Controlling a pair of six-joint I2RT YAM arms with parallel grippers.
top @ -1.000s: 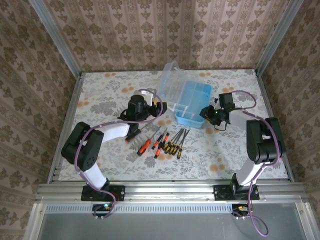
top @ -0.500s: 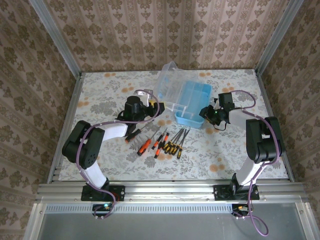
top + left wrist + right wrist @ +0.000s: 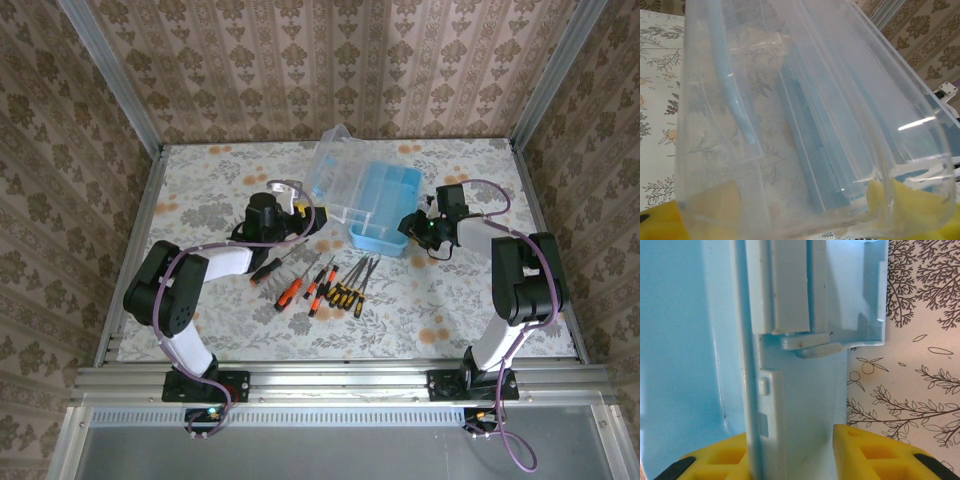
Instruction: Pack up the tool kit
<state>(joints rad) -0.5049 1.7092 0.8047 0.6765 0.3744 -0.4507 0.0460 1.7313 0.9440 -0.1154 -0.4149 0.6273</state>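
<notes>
The blue tool box [image 3: 390,200] stands at the table's middle back with its clear lid [image 3: 333,176] swung up to the left. My left gripper [image 3: 292,196] is at the lid's left edge. In the left wrist view the clear lid [image 3: 805,115] lies across my left gripper [image 3: 780,220], whose yellow fingers [image 3: 900,200] stand wide apart behind it, open. My right gripper [image 3: 408,226] is part open astride the box's near right wall [image 3: 790,405], one yellow pad on each side of it. Several screwdrivers [image 3: 325,280] lie loose in front of the box.
An orange-handled screwdriver [image 3: 289,291] and a dark one [image 3: 265,270] lie nearest my left arm. The floral table cloth [image 3: 210,190] runs to metal rails at the sides, with patterned walls behind.
My left gripper has drawn back to the left and its fingers have spread wider. The clear lid has tipped a little further left. The right arm has not moved.
</notes>
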